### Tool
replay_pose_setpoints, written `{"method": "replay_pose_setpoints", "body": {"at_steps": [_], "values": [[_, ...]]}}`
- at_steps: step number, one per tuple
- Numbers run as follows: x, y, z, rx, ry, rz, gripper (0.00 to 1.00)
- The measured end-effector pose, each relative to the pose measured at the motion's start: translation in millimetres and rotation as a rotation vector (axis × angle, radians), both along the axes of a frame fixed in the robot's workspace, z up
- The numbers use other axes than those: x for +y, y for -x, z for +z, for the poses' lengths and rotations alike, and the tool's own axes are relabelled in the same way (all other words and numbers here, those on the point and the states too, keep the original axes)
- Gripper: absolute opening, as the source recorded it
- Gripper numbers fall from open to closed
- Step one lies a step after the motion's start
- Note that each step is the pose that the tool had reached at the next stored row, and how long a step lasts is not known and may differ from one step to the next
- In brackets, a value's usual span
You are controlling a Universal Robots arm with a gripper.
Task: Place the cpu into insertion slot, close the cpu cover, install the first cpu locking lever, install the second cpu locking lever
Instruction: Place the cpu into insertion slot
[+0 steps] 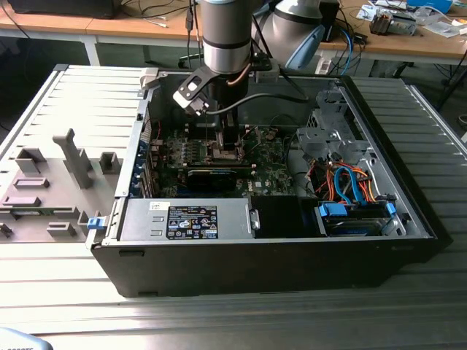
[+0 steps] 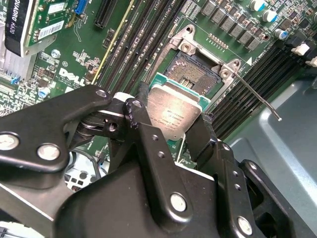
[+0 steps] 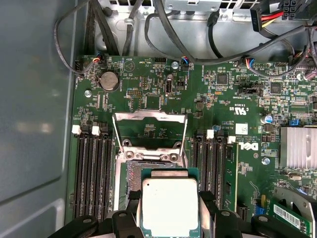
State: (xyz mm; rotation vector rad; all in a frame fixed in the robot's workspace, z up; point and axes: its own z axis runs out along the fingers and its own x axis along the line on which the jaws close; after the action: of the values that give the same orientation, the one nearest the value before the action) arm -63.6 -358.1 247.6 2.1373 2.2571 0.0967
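cpu [image 3: 170, 207] clenched in claw [image 3: 170, 214] over insertion slot [image 2: 192, 74], half hiding it; cpu cover [image 3: 148, 116] raised.

Arm [image 1: 226, 33] vertical, wrist pointing straight down, gripper [image 2: 173, 119] fingers [image 2: 134, 109] clamped on opposite edges of cpu [image 3: 170, 206].

Cluttered wooden desks [image 1: 109, 28] stand behind a ribbed grey table [image 1: 219, 321].

Black label [image 1: 191, 222], white print and symbols, on grey metal box [image 1: 146, 215]: not legible. Large white silkscreen lettering [image 3: 246, 146] on green motherboard [image 3: 148, 99]. Fine engraved lines on cpu [image 2: 174, 115] top: not legible. Barcode sticker [image 2: 48, 32] on expansion card [image 2: 67, 22].
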Motion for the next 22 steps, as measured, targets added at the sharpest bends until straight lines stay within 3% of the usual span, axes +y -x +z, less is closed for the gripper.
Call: {"method": "replay_pose_setpoints", "body": {"at_steps": [22], "values": [[0.0, 0.3, -5.4, 0.0000, 0.0001, 0.000, 0.55]]}}
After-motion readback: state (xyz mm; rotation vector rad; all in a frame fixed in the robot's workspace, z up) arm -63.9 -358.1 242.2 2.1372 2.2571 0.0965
